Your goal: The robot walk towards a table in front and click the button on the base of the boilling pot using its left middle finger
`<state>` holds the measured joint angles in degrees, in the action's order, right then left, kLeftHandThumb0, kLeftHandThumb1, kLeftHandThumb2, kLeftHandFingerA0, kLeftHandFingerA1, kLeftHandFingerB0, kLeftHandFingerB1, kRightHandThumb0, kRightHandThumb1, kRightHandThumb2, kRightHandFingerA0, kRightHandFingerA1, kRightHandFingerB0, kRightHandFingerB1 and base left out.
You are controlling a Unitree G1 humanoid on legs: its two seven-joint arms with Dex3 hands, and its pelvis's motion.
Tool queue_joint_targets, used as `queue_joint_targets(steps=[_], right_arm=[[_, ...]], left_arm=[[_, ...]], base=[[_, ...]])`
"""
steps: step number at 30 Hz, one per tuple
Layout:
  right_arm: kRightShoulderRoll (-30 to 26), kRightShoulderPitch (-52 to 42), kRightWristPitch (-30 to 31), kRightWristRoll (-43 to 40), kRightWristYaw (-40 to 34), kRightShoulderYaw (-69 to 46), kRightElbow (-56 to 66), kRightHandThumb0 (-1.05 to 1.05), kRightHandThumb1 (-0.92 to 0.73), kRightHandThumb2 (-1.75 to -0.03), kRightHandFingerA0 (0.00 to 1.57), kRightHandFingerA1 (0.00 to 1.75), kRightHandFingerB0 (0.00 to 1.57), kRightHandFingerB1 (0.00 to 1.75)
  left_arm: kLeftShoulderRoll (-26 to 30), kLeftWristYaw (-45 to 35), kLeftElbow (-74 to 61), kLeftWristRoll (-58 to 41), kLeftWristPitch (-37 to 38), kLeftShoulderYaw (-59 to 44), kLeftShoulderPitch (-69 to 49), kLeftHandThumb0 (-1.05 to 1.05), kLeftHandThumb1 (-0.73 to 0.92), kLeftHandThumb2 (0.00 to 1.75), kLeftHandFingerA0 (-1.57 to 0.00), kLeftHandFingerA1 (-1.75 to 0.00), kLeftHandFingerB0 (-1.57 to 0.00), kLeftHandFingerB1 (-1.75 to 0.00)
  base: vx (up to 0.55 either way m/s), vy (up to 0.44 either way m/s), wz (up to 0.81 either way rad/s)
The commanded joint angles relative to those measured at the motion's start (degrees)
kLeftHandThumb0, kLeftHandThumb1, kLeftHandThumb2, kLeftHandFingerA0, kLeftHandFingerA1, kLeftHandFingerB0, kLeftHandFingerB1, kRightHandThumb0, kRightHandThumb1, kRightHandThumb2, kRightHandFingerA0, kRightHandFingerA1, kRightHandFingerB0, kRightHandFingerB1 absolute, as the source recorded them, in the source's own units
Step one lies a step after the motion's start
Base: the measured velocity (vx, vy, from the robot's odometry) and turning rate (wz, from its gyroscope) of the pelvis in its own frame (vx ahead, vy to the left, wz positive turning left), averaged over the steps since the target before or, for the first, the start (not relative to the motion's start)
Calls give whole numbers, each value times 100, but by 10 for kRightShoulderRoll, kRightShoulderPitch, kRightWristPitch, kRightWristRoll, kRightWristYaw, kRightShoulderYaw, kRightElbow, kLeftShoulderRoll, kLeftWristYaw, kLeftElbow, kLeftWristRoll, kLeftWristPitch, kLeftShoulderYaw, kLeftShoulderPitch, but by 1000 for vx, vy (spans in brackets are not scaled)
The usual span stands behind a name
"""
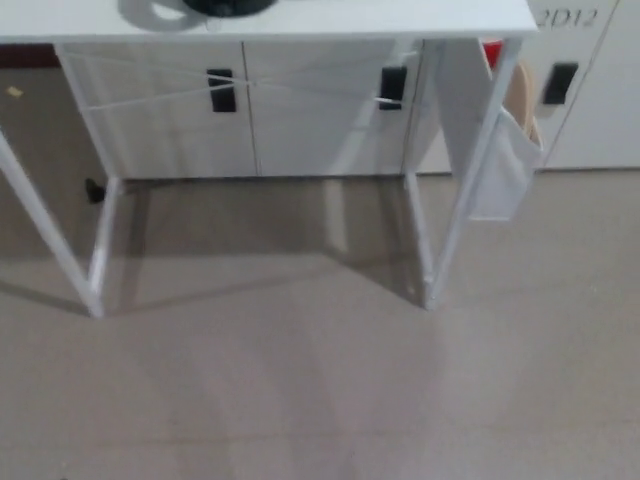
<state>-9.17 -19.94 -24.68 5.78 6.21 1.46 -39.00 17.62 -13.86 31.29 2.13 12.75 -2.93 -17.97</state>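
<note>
A white table (400,22) stands ahead, its top crossing the upper edge of the head view. On it, at the very top left of centre, sits the dark round base of the pot (228,6), cut off by the frame; no button can be made out. The table's thin white legs (425,260) reach down to the grey floor. Neither of my hands shows.
White cabinet doors with black handles (392,86) line the wall behind the table. A white fabric pouch (497,165) hangs at the table's right end. A small black object (95,190) lies by the back left leg. Grey floor (300,390) fills the foreground.
</note>
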Motion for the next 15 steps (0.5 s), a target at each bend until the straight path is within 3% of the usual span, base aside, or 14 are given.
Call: queue_joint_targets(steps=[1,4,5,7,12,13,14,15], right_arm=[[-13,-8,2,6,3,3,7,-38,-51,-88,55,65,42,58],[-14,-9,3,9,6,7,9,-39,-51,-89,55,65,42,58],[-13,-6,5,8,7,7,8,-36,-69,-60,59,53,50,47],[-11,1,10,4,10,5,7,-35,-69,-60,59,53,50,47],[-11,-5,8,12,2,8,6,-36,-69,-61,60,53,51,47],[-10,-9,10,9,6,9,14,-38,-52,-89,55,65,42,58],[-10,-17,6,8,7,9,16,-36,-51,-88,55,65,42,58],[-11,-23,8,7,8,9,21,-33,-69,-60,59,54,50,47]], left_arm=[[2,3,4,3,15,0,-6,-55,45,79,-61,-54,-43,-48],[6,2,2,3,10,0,-7,-54,46,78,-60,-53,-42,-47],[6,2,2,3,9,0,-5,-53,46,78,-60,-53,-43,-47],[8,-1,5,2,10,-1,1,-54,46,78,-59,-53,-42,-47],[13,-3,2,6,9,3,-1,-54,47,80,-59,-54,-42,-48],[11,-2,7,5,15,3,0,-53,46,79,-61,-54,-43,-48],[11,-1,4,6,18,4,-7,-54,46,80,-62,-55,-43,-48],[11,0,4,9,21,6,-11,-55,46,80,-62,-54,-43,-48]], base=[[161,157,-4],[123,83,3],[127,21,5],[152,10,6],[176,-82,8],[280,-211,16],[274,-122,18],[256,-104,35]])
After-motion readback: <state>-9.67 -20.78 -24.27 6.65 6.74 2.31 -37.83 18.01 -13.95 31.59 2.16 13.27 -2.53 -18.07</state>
